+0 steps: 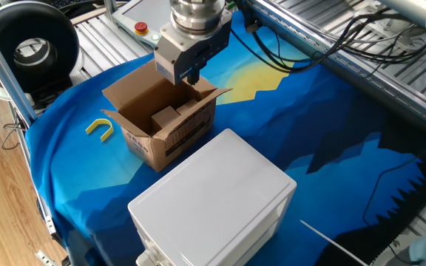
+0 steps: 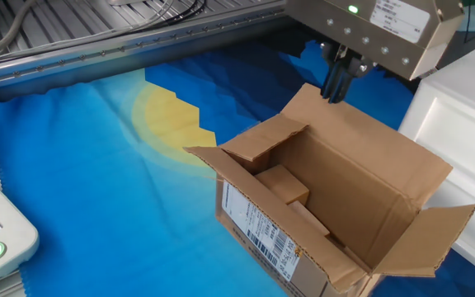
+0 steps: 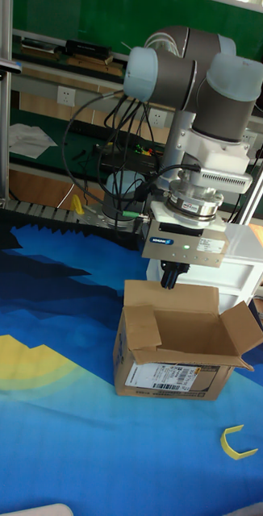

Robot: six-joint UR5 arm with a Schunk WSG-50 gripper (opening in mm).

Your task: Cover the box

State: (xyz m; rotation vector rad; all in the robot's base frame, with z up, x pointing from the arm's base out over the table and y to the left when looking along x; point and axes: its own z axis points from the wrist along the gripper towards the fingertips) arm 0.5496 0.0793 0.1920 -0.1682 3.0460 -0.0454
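"Flaps all stand open on the cardboard box, mid-bench; the gripper hovers above its far flap, fingers pressed together."

"Pushing off-centre could skid the carton toward the white plastic box."

Even, bright indoor light fills all 3 views, with colours well saturated. On one fixed view, the white plastic box shows a soft sheen on its lid and only a faint shadow falls on the blue cloth toward 7 o'clock. The other fixed view is sharp at centre, slightly soft toward its 3 o'clock edge. The tall fixed view is grainier, with darker background toward 12 o'clock.
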